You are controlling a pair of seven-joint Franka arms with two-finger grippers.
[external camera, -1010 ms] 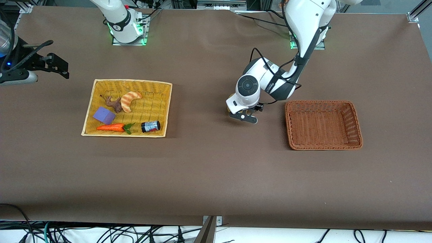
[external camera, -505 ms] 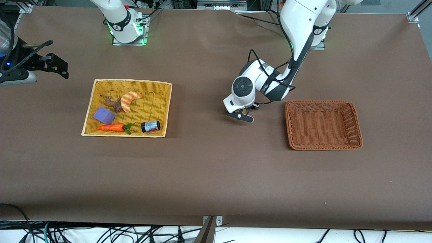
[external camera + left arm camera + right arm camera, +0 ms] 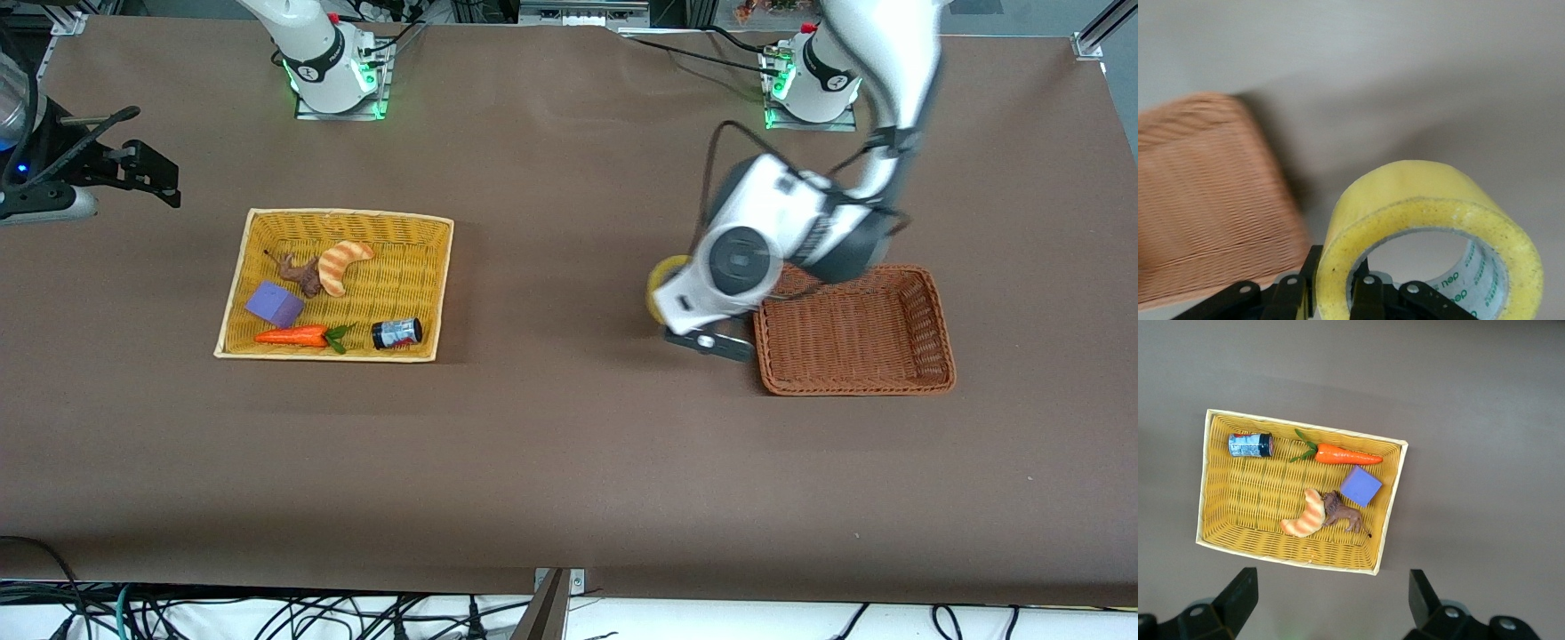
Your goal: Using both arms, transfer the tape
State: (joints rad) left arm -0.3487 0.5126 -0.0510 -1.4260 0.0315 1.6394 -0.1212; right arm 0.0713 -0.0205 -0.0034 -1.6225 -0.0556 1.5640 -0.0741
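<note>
The tape, a yellowish ring with a grey core, is held up in the air by my left gripper. It hangs over the table just beside the brown basket's edge on the side toward the right arm. In the left wrist view the left gripper is shut on the tape's wall, one finger outside and one inside the ring. My right gripper is open and empty, high over the table beside the yellow basket, and waits.
The yellow basket toward the right arm's end holds a carrot, a purple block, a croissant, a brown animal figure and a small black can. The brown basket has nothing in it.
My left arm has swung the tape from the table's middle toward the brown basket and lifted it. The right arm has not moved.
</note>
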